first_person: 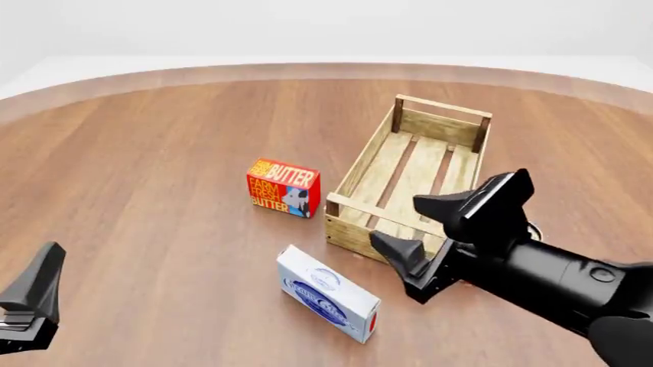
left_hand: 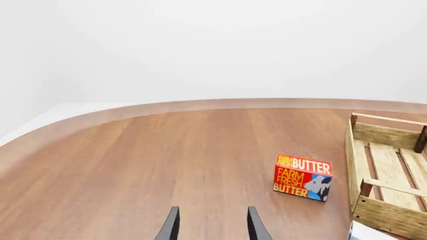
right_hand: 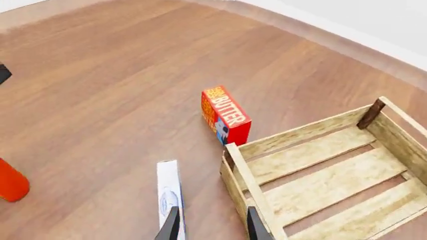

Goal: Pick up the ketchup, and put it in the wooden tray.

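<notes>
Reach step, nothing lifted yet. On the wooden table (first_person: 153, 153): one wooden tray (first_person: 408, 172) right of centre; two pincers, left gripper (left_hand: 213, 227) and right gripper (right_hand: 213, 227), both spread, holding nothing; one butter box (first_person: 283, 187); one white-and-blue carton (first_person: 326, 294). Of the ketchup (right_hand: 10, 182), only one red-orange sliver showing in the right wrist view — probably by the near edge. Next: swing over, straddle, close.

the left gripper (left_hand: 212, 225) hangs with fingers parted over bare brown worktop (left_hand: 153, 160). a red butter box (left_hand: 303, 177) stands just beside the wooden tray (left_hand: 390, 172).
</notes>
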`<action>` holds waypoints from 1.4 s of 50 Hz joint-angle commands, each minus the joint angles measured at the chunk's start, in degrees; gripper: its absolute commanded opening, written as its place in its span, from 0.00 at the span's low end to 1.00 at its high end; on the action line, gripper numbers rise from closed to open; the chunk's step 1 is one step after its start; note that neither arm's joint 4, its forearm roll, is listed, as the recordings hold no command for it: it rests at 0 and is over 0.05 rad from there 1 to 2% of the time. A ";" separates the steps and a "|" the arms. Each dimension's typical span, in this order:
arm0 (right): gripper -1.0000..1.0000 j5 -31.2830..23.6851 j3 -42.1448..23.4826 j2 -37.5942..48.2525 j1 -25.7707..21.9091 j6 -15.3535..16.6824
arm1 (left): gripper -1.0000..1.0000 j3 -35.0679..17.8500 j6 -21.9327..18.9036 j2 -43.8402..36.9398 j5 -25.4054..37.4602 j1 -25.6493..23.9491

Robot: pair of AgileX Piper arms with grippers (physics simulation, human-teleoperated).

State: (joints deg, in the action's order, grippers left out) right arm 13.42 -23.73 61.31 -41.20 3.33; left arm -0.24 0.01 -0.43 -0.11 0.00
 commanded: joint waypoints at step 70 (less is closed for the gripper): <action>1.00 3.41 -29.19 39.10 -37.35 -2.95 | 1.00 -0.62 0.01 -1.05 -0.46 -0.19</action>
State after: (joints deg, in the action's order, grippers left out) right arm 16.82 -50.01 97.14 -75.80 0.54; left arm -0.83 0.01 -1.46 -0.59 -0.18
